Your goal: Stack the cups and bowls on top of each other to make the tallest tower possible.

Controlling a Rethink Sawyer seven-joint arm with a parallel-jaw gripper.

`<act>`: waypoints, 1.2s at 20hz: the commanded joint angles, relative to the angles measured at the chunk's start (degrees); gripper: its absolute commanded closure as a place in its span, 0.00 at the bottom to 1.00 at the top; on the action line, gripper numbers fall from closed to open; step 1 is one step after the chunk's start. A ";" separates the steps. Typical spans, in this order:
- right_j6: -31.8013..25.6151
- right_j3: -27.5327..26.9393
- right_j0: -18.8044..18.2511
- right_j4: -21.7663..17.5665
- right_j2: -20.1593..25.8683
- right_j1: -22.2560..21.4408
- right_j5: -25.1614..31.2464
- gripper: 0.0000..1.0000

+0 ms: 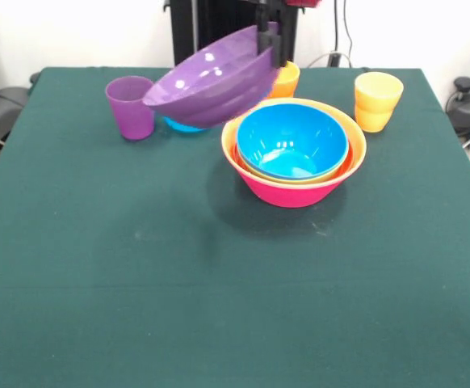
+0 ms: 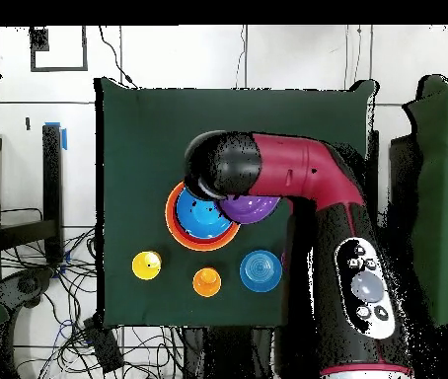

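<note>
My gripper (image 1: pixel 266 42) comes down at the top of the front view, shut on the rim of a large purple bowl (image 1: pixel 212 79). It holds the bowl tilted above the table, just left of the tower. The tower (image 1: pixel 293 187) is a pink bowl with an orange bowl and a blue bowl (image 1: pixel 291 141) nested inside. In the overhead view the purple bowl (image 2: pixel 251 208) peeks from under my arm beside the tower (image 2: pixel 176 219). A purple cup (image 1: pixel 130 107), an orange cup (image 1: pixel 287 79) and a yellow cup (image 1: pixel 378 101) stand apart on the green table.
A small blue bowl (image 1: pixel 180 125) sits on the table behind and under the held purple bowl, and shows in the overhead view (image 2: pixel 261 270). My red arm (image 2: pixel 307 183) covers the table's right part from above. The yellow cup (image 2: pixel 147 265) and orange cup (image 2: pixel 206 282) stand near the robot-side edge.
</note>
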 commanded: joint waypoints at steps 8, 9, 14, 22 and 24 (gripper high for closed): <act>4.44 3.59 5.67 -1.84 -1.10 3.27 -5.07 1.00; 4.38 3.57 5.78 -1.77 -1.24 3.35 -5.24 1.00; 4.50 4.08 6.09 -1.31 -1.66 3.56 -6.42 1.00; 4.54 6.65 6.04 -0.97 -2.04 2.24 -8.26 1.00; 4.38 7.84 5.84 -0.73 -2.06 1.64 -9.12 1.00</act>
